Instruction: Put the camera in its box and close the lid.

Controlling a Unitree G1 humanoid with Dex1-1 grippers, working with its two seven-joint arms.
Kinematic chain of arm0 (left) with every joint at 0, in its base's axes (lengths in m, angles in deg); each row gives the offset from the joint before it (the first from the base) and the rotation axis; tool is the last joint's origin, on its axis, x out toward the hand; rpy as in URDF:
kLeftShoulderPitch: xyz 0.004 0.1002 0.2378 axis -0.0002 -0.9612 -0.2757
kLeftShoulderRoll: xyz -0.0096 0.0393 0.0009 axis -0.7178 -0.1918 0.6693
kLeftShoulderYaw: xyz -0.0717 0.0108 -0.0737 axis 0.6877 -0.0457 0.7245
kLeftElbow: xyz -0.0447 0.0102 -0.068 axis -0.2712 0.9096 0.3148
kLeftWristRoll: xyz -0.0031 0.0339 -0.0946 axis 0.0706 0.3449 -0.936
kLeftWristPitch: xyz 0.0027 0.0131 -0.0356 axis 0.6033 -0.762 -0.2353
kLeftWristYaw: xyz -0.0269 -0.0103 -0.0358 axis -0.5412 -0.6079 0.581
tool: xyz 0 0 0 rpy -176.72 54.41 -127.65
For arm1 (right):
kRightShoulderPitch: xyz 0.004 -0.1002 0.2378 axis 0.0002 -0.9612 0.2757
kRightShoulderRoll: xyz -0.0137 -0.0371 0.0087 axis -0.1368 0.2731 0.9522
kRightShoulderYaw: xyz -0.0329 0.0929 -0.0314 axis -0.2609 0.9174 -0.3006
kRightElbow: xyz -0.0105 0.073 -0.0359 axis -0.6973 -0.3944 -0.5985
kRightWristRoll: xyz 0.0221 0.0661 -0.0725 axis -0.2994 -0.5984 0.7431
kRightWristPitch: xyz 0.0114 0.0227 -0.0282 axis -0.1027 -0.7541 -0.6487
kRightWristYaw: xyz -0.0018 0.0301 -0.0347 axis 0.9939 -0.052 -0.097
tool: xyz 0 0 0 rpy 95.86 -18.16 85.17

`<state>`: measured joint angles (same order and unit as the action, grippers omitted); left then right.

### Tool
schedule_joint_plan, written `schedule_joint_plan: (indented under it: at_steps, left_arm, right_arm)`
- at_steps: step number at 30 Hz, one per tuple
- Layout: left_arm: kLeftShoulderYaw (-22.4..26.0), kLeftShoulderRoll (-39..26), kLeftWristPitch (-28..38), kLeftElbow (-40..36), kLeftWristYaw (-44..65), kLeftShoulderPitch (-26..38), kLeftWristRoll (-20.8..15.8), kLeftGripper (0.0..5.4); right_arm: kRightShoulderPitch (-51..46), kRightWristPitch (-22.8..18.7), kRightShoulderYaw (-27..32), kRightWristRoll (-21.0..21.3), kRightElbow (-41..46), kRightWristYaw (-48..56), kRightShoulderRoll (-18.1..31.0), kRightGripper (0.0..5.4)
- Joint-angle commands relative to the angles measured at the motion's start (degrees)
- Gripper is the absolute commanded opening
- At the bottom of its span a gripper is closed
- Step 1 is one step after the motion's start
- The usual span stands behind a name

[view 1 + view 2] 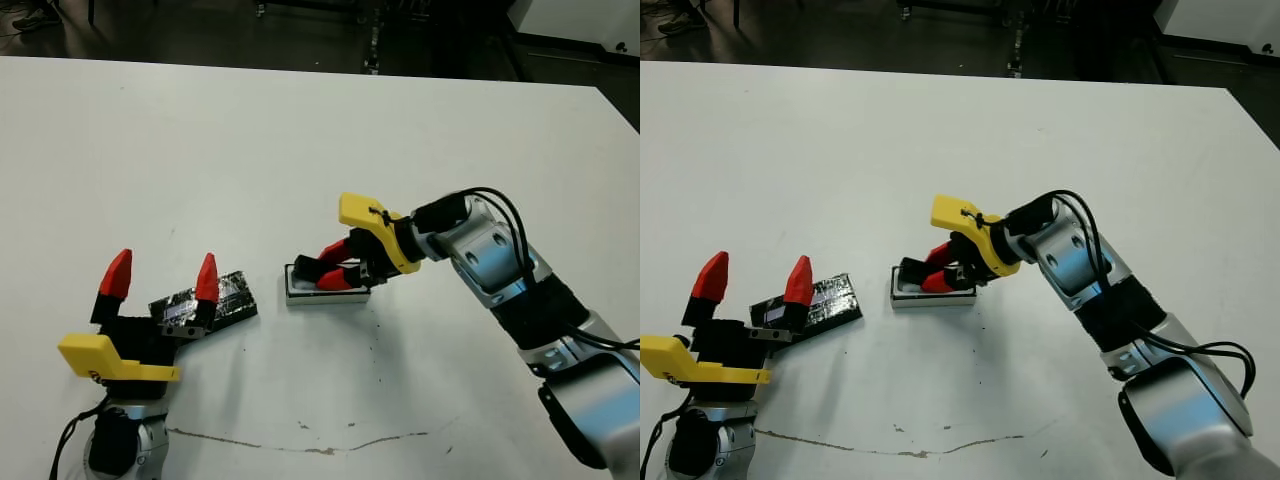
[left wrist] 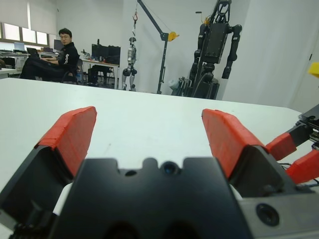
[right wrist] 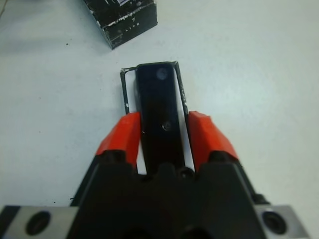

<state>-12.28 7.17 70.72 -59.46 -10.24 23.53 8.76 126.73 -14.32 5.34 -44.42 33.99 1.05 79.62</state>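
Right claw (image 3: pixel 162 132): opening around the camera (image 3: pixel 158 112), one red finger at each long side, reaching in from the robot's right, low over the box.
Camera: black slab lengthwise over the box (image 3: pixel 128 89); its far end is above the black rim, white lining showing on both sides. Whether it rests flat on the lining cannot be told.
Box: shallow white tray (image 1: pixel 300 293) near the middle of the counter (image 1: pixel 300 130), partly covered by the right claw.
Left claw (image 1: pixel 160 275): fingers spread wide and pointing away from the robot, holding nothing, at the near left of the counter.
Lid: glossy black panel (image 1: pixel 232 297) lying flat on the counter just left of the box, a gap between them; its middle is partly hidden behind the left claw's right finger (image 1: pixel 206 278).
Counter: white, with a thin dark crack line (image 1: pixel 300 447) along its near edge.
Background: a person (image 2: pixel 62 50) sits at a desk beyond the counter, in the left wrist view.
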Motion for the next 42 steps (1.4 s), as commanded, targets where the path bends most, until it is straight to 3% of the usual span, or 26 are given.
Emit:
schedule_joint_plan:
  at_steps: [1,7,15,24,27,35,39,42]
  left_arm:
    - [0.1,-0.2,-0.2,0.3,0.2,-0.6,0.0,5.4]
    - [0.2,-0.3,0.1,0.6,0.3,-0.5,0.1,5.4]
    - [0.1,-0.1,0.1,0.5,0.1,-0.6,0.4,5.4]
    - [0.0,0.0,0.2,0.5,0.0,-0.6,0.5,5.4]
    - [0.0,0.2,0.7,0.7,0.0,-0.6,0.6,5.4]
    - [-0.2,0.2,-0.2,0.1,0.2,-0.7,-0.1,5.4]
    - [-0.1,-0.2,-0.2,0.1,0.4,-0.6,-0.4,5.4]
    - [0.2,-0.4,-0.1,0.2,0.5,-0.3,-0.5,5.4]
  right_arm:
    - [0.3,2.5,-0.1,0.4,-2.2,1.9,1.3,3.13]
    - [2.8,7.4,-1.3,1.1,-5.6,6.6,1.4,4.07]
    - [3.3,8.8,-0.5,1.6,-6.7,7.8,1.0,5.37]
    - [4.5,10.9,7.2,-2.3,-6.3,7.6,2.2,5.37]
    - [3.5,7.4,12.5,-5.5,-2.9,5.8,3.5,5.37]
    - [-13.1,-3.8,29.3,-11.8,21.2,-15.1,3.9,5.37]
    - [-24.7,-3.7,35.6,-12.7,32.7,-25.9,2.0,5.09]
    - [-34.0,-0.9,39.7,-13.4,39.0,-31.7,-0.5,4.65]
